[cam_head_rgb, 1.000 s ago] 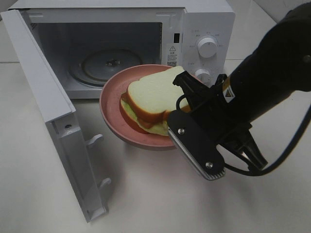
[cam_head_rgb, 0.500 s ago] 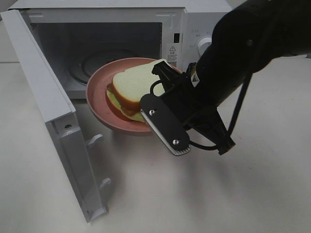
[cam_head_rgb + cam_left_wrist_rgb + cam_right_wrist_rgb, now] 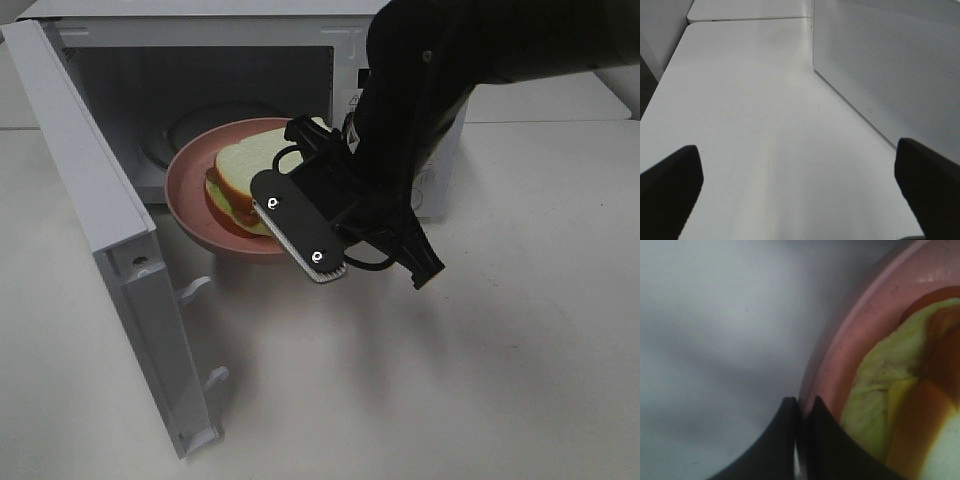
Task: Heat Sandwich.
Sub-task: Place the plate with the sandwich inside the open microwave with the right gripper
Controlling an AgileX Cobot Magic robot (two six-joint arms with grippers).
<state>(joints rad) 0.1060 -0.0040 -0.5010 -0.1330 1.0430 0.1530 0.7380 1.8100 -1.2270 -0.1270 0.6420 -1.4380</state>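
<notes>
White tabletop [image 3: 500, 380], right gripper [image 3: 801, 403] clamped on pink plate [image 3: 174, 192] rim

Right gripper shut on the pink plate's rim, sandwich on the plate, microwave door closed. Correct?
Not quite: the microwave door is open, swung wide to the left in the exterior high view. The rest holds. The right gripper is shut on the rim of the pink plate, as the right wrist view shows, and the sandwich sits on the plate.
</notes>
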